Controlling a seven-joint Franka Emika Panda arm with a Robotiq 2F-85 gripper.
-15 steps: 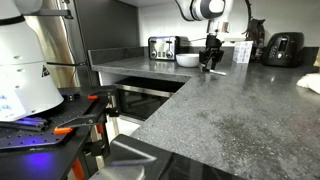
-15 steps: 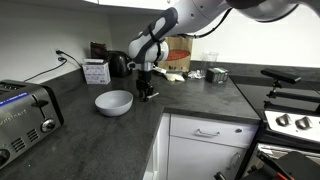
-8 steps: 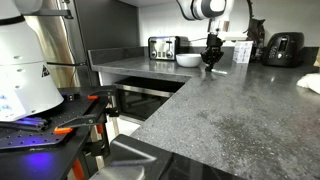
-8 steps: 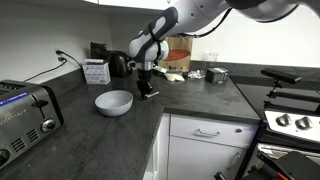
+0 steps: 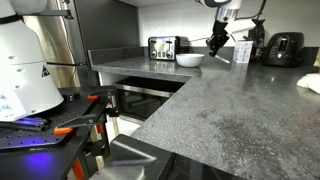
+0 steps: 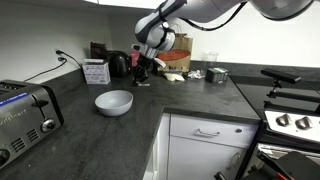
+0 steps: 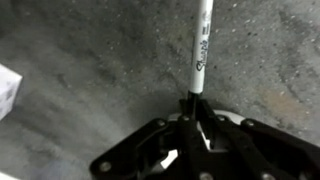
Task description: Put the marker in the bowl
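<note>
In the wrist view my gripper (image 7: 192, 105) is shut on the dark end of the marker (image 7: 203, 50). The marker's pale barrel sticks out past the fingertips over the grey counter. In both exterior views the gripper (image 5: 217, 42) (image 6: 143, 68) hangs raised above the counter. The wide white bowl (image 6: 113, 101) sits on the counter below it and off to one side, empty as far as I can see. The bowl (image 5: 189, 60) also shows at the far end of the counter, beside the gripper.
A silver toaster (image 6: 25, 115) stands near the counter's front corner. A white box (image 6: 96, 72), dark appliances and a clear cup (image 6: 216, 74) line the back wall. A stove (image 6: 290, 120) adjoins the counter. A black appliance (image 5: 283, 48) stands past the gripper.
The jaws have shut on the marker where it lay on the counter beside the bowl. The arm has then lifted it well clear of the counter.
</note>
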